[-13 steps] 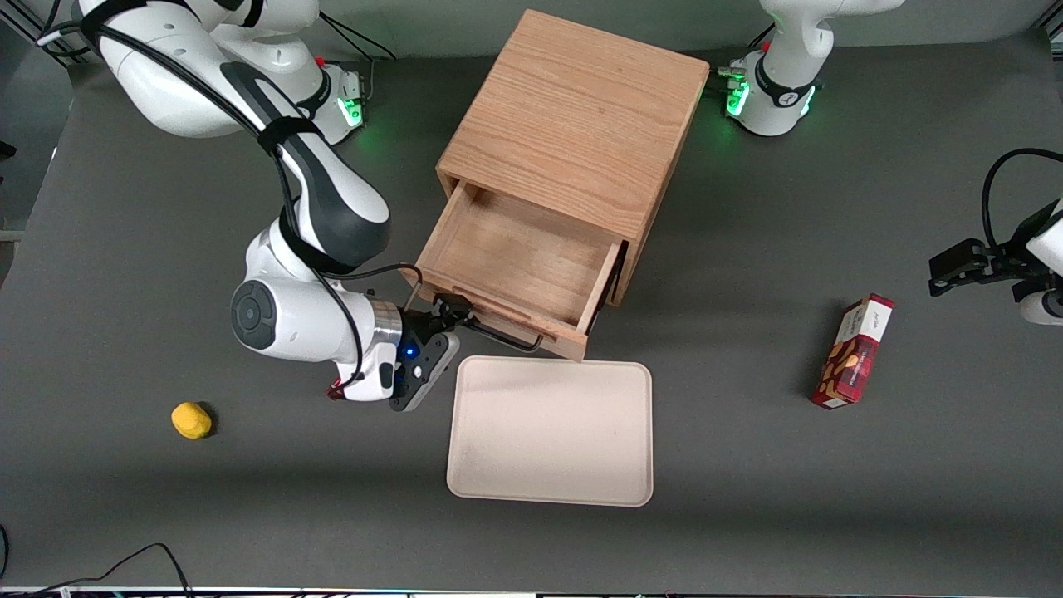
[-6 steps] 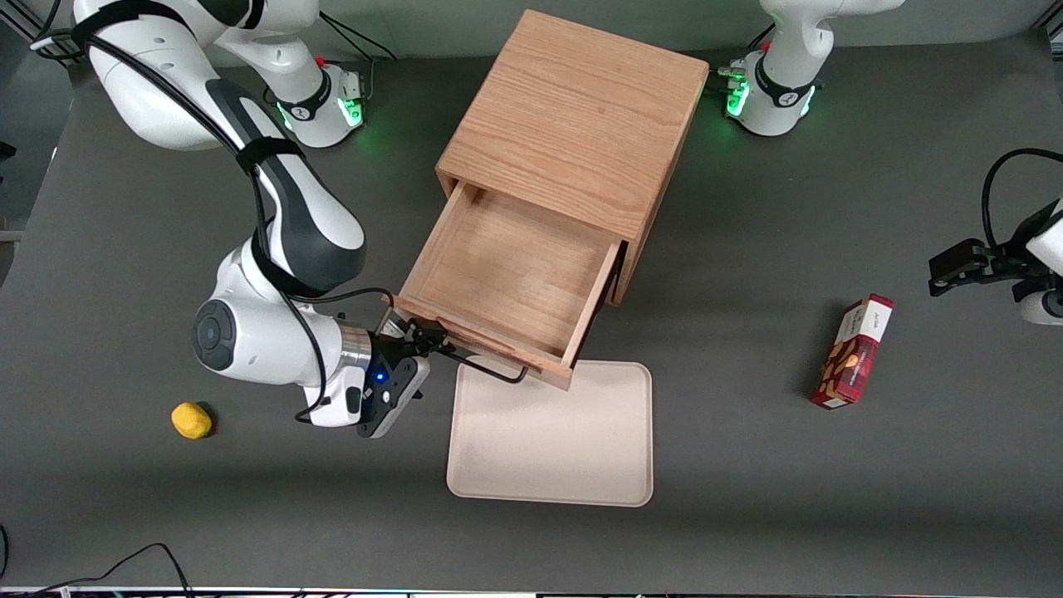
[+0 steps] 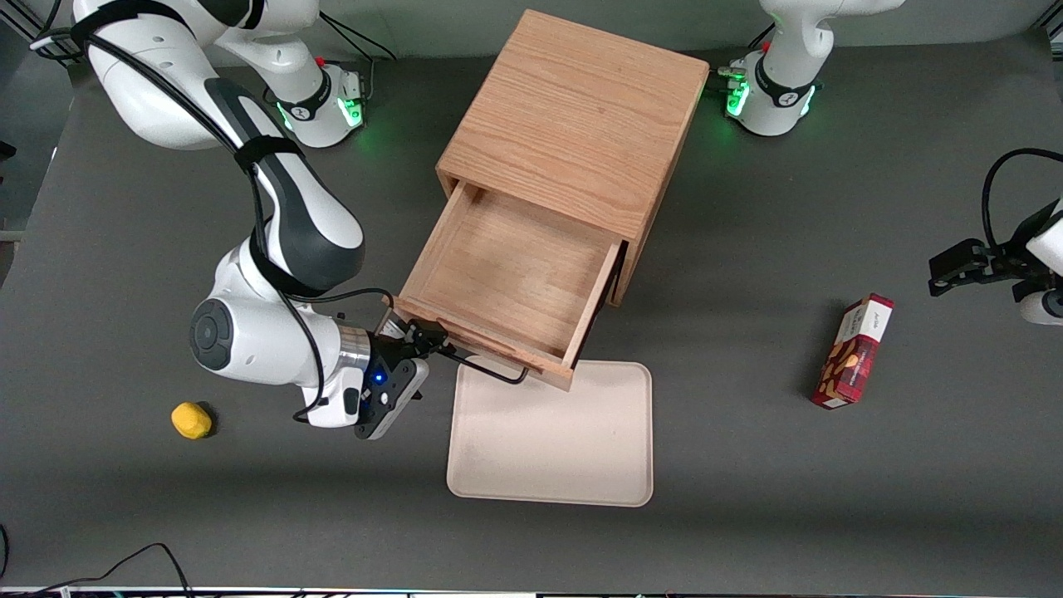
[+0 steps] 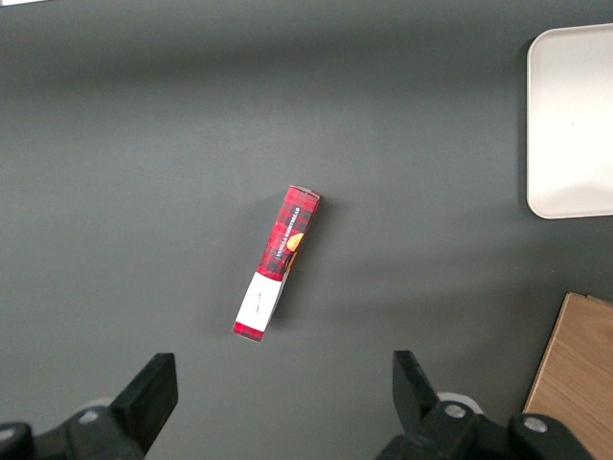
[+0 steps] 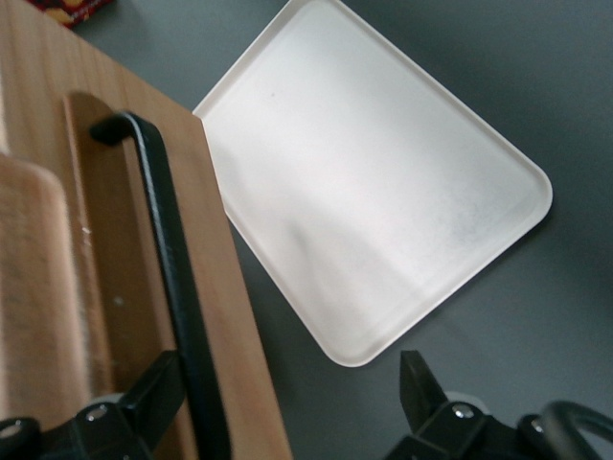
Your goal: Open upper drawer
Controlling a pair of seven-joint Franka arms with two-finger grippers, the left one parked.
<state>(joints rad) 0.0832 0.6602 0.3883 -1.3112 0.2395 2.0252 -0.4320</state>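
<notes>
The upper drawer (image 3: pixel 507 274) of the light-oak cabinet (image 3: pixel 573 116) stands pulled far out, and its inside is empty. Its thin black bar handle (image 3: pixel 490 371) runs along the front, which overhangs the tray's edge. My right gripper (image 3: pixel 423 339) is at the handle's end toward the working arm's side. In the right wrist view the gripper (image 5: pixel 287 374) is open. The handle bar (image 5: pixel 172 268) lies between the fingers, close against one finger (image 5: pixel 158 388), with the drawer front (image 5: pixel 235 326) beside it. The lower drawer front is hidden under the open drawer.
A cream tray (image 3: pixel 552 440) lies flat on the table, nearer the front camera than the cabinet; it also shows in the right wrist view (image 5: pixel 383 192). A yellow fruit (image 3: pixel 191 419) lies toward the working arm's end. A red box (image 3: pixel 853 350) lies toward the parked arm's end.
The drawer slid farther out of the cabinet toward the front camera, with my gripper at its handle. In the last half second hardly anything moved.
</notes>
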